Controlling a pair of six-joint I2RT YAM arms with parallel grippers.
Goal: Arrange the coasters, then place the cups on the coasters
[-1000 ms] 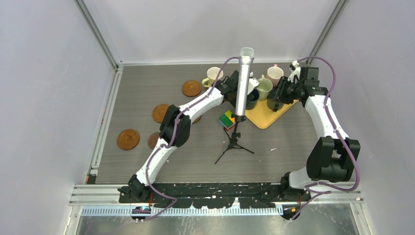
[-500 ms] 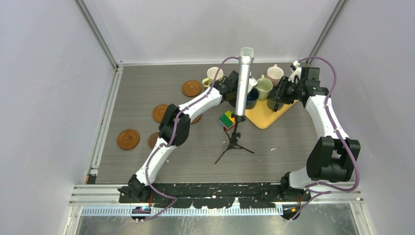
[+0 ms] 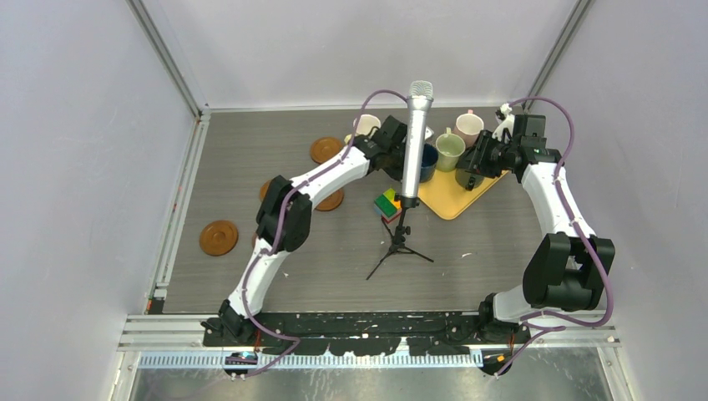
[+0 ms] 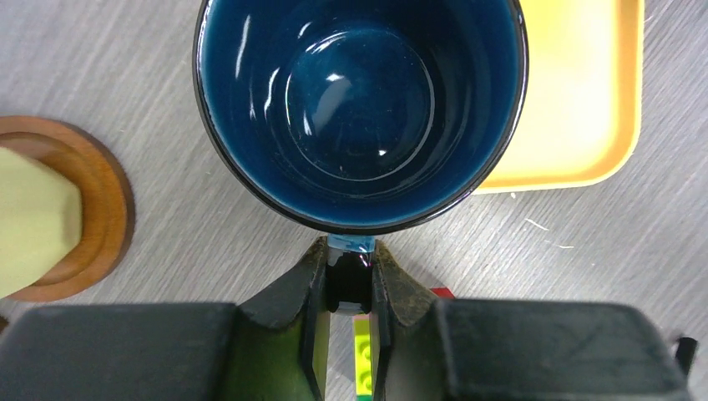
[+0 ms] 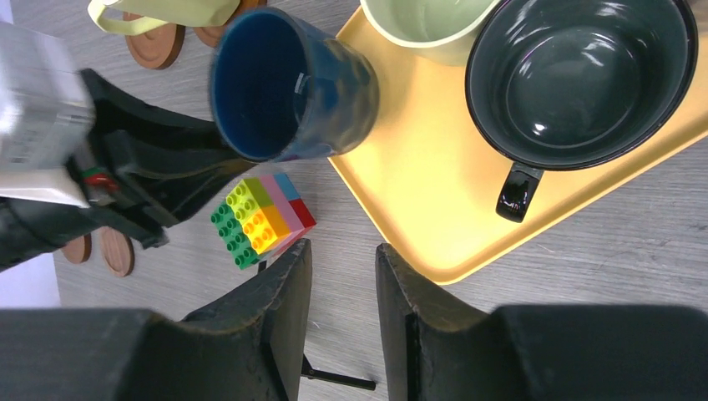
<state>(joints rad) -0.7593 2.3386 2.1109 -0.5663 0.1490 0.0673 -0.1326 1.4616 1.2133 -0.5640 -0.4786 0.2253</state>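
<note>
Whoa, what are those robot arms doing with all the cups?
The left hand is pinching the handle of the dark blue cup, holding it right beside the yellow tray. The right hand is open and empty, hovering above the tray's edge near the dark grey-green cup, which sits on the tray with the pale green cup. A yellow cup already stands on a wooden coaster.

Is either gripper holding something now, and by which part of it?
The left gripper holds the dark blue cup by its handle, pinched just outside the rim. The right gripper holds nothing; its jaws stand apart.
</note>
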